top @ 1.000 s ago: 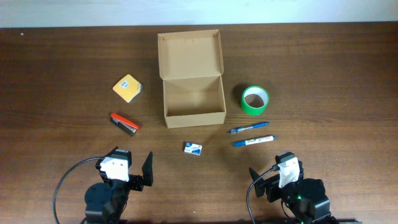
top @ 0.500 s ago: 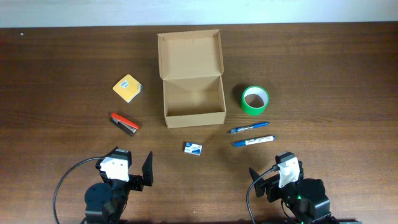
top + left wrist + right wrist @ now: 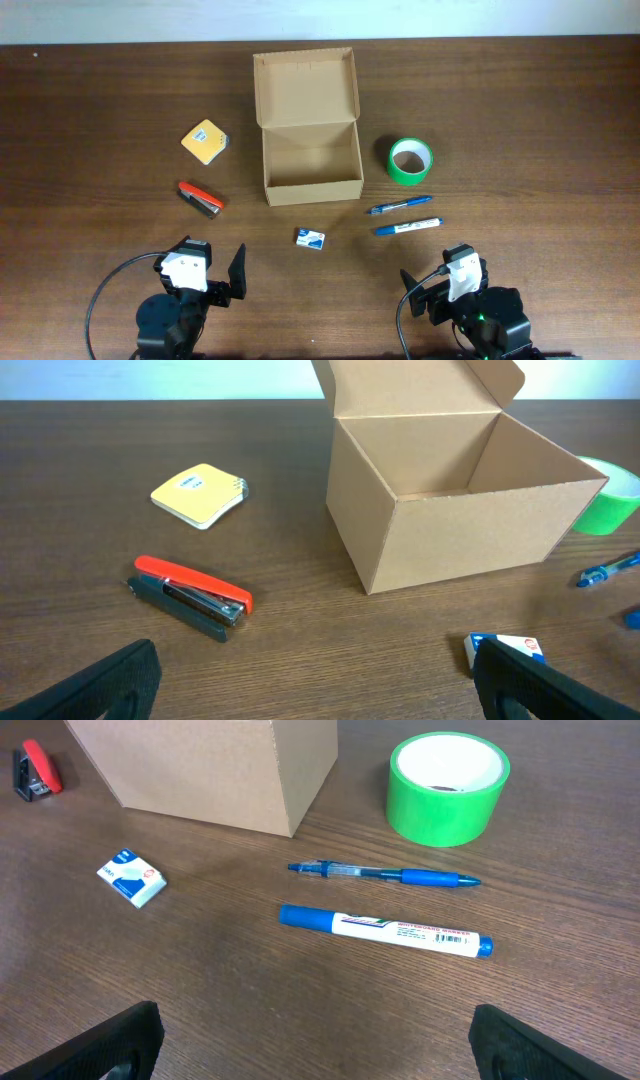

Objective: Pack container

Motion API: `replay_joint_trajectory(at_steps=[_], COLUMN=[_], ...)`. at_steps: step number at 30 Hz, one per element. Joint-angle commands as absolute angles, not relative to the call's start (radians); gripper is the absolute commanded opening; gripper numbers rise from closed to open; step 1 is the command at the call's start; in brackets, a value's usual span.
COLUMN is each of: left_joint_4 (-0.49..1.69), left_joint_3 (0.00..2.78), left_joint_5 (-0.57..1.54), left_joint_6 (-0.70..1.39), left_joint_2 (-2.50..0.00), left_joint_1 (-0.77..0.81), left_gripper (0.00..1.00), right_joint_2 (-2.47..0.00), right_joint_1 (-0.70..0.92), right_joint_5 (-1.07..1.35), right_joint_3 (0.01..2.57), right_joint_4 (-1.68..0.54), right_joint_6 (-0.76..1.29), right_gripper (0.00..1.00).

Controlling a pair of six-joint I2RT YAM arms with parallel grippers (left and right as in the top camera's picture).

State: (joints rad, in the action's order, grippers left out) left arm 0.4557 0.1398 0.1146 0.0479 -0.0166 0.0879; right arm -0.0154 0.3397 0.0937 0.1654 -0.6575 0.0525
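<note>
The tan cardboard container (image 3: pixel 311 150) stands open and empty at the table's middle back, its flap lid upright; it also shows in the left wrist view (image 3: pixel 460 510) and the right wrist view (image 3: pixel 220 770). Around it lie a yellow spiral notebook (image 3: pixel 205 141), a red and black stapler (image 3: pixel 199 198), a small white and blue box (image 3: pixel 310 238), a blue pen (image 3: pixel 400 207), a blue marker (image 3: pixel 408 226) and a green tape roll (image 3: pixel 410 161). My left gripper (image 3: pixel 226 278) and right gripper (image 3: pixel 422 296) are both open and empty at the front edge.
The wooden table (image 3: pixel 100 100) carries everything. Black cables loop beside both arm bases at the front.
</note>
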Motion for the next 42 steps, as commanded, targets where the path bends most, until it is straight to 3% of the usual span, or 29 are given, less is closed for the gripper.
replay_joint_trajectory(at_steps=[1, 14, 24, 31, 35, 42], left_joint_4=[0.452, 0.452, 0.453, 0.453, 0.453, 0.452], left_joint_3=[0.131, 0.131, 0.131, 0.131, 0.131, 0.131], left_joint_5=[0.111, 0.111, 0.111, 0.112, 0.111, 0.111], left_joint_6=[0.032, 0.032, 0.032, 0.032, 0.032, 0.032], left_joint_2=[-0.006, -0.006, -0.006, -0.006, -0.006, -0.006], left_joint_1=[0.089, 0.089, 0.089, 0.089, 0.089, 0.089], left_gripper=[1.00, 1.00, 1.00, 0.99, 1.00, 0.99], right_joint_2=[-0.003, -0.003, -0.003, -0.003, -0.005, -0.144], right_joint_1=[0.332, 0.332, 0.333, 0.332, 0.332, 0.331], right_joint_5=[0.077, 0.080, 0.154, 0.153, 0.149, 0.105], right_joint_3=[0.159, 0.159, 0.159, 0.159, 0.159, 0.257], right_joint_4=[-0.657, -0.648, -0.572, -0.539, -0.403, -0.268], right_joint_6=[0.057, 0.083, 0.666, 0.665, 0.653, 0.498], right_gripper=[0.99, 0.99, 0.99, 0.99, 0.99, 0.99])
